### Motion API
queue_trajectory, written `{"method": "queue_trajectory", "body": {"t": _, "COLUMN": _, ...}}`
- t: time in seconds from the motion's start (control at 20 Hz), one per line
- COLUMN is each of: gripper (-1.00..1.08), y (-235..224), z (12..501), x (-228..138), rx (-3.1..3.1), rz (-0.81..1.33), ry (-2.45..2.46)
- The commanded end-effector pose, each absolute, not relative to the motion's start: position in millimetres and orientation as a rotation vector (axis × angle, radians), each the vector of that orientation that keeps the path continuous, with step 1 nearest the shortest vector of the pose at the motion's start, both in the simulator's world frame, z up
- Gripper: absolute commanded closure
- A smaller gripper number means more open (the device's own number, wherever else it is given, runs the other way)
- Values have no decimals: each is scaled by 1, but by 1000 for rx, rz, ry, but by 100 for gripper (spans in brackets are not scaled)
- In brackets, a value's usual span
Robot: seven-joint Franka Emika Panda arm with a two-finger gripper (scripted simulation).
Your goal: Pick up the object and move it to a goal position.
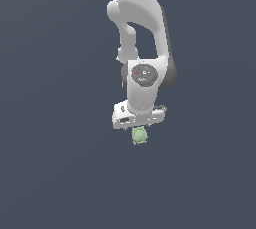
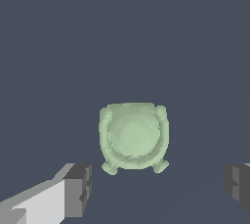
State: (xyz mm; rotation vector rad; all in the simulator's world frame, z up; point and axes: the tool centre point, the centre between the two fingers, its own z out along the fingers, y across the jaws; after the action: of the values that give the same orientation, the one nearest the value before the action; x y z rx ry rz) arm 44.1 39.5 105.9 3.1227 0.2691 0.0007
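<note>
The object (image 1: pixel 139 135) is a small pale green roundish lump with little knobs, lying on the dark grey floor just below the white hand of the arm. In the wrist view the object (image 2: pixel 134 136) sits between the finger lines, nearer the left one, a little beyond the tips. My gripper (image 2: pixel 156 189) is open, with one dark-padded finger (image 2: pixel 75 189) on one side and the other finger (image 2: pixel 239 185) far apart on the opposite side. Nothing is held between them. In the exterior view the gripper (image 1: pixel 139 128) hangs directly over the object and its fingers are mostly hidden by the hand.
The white arm (image 1: pixel 142 28) reaches down from the top of the exterior view. Uniform dark grey floor (image 1: pixel 50 173) surrounds the object. No other items or goal marker show.
</note>
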Motion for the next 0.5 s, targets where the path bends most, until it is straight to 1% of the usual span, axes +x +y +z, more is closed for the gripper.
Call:
{"method": "queue_trajectory", "body": {"t": 0.0, "gripper": -92, "y": 46, "z": 98, "x": 48, "rx": 3124, "rz": 1, "ry": 300}}
{"method": "queue_trajectory", "body": {"t": 0.45, "gripper": -92, "y": 51, "z": 89, "x": 50, "rx": 3124, "rz": -1, "ry": 323}}
